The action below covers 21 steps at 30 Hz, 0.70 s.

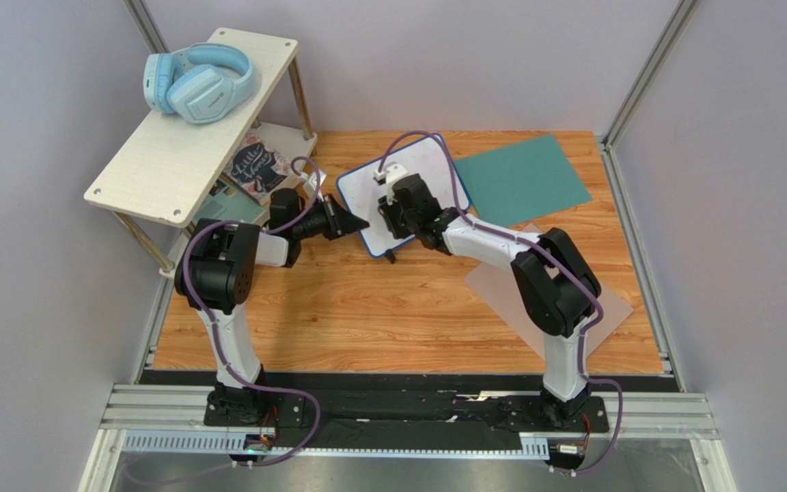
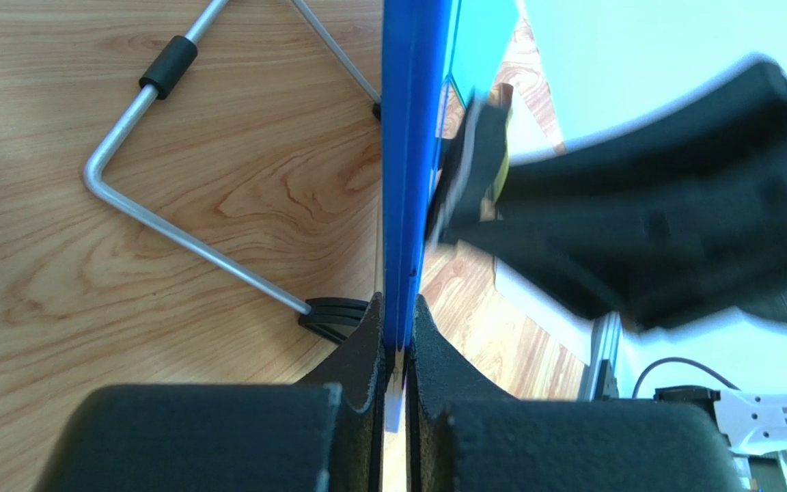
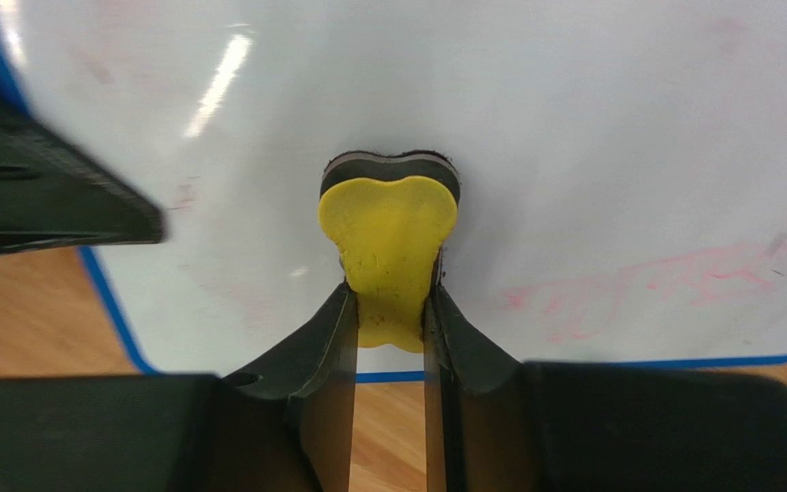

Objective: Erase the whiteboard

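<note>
The whiteboard (image 1: 423, 169), glossy white with a blue frame, stands tilted at the table's back middle. My left gripper (image 1: 359, 223) is shut on its left frame edge (image 2: 408, 164), which runs between the jaws in the left wrist view. My right gripper (image 1: 396, 210) is shut on a yellow eraser (image 3: 389, 241) with a dark felt pad. The eraser presses against the board's face (image 3: 572, 133). Faint pink scribbles (image 3: 654, 282) lie to the right of the eraser.
A white shelf (image 1: 194, 118) with blue headphones (image 1: 199, 82) stands at the back left, its wooden legs (image 2: 172, 215) near the board. A teal sheet (image 1: 521, 179) and a grey-brown sheet (image 1: 516, 297) lie to the right. Walls enclose the wooden table (image 1: 367, 308).
</note>
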Each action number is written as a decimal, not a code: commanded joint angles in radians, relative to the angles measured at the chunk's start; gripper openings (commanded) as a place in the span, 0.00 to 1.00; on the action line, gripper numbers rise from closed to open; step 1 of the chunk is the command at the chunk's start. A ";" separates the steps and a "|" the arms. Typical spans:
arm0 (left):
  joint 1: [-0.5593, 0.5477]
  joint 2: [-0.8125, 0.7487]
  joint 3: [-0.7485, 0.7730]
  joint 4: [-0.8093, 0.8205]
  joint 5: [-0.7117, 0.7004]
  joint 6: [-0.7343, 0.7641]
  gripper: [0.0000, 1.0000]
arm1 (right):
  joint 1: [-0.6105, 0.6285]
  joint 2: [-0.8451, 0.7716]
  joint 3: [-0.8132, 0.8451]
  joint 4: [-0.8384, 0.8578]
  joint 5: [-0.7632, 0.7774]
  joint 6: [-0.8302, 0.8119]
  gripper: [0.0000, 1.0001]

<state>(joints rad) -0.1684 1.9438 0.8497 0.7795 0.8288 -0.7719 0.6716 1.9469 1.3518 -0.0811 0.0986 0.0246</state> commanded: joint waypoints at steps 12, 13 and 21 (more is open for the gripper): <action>-0.002 0.009 -0.005 -0.017 -0.008 0.033 0.00 | -0.029 0.112 0.135 -0.077 0.147 0.044 0.00; -0.002 0.010 -0.006 -0.017 -0.010 0.034 0.00 | -0.047 0.104 0.129 -0.074 0.136 0.046 0.00; 0.000 0.010 -0.005 -0.017 -0.011 0.033 0.00 | -0.176 0.092 0.112 -0.089 0.121 -0.002 0.00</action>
<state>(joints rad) -0.1677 1.9511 0.8497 0.7837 0.8116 -0.7715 0.5678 2.0113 1.4780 -0.1707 0.1272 0.0677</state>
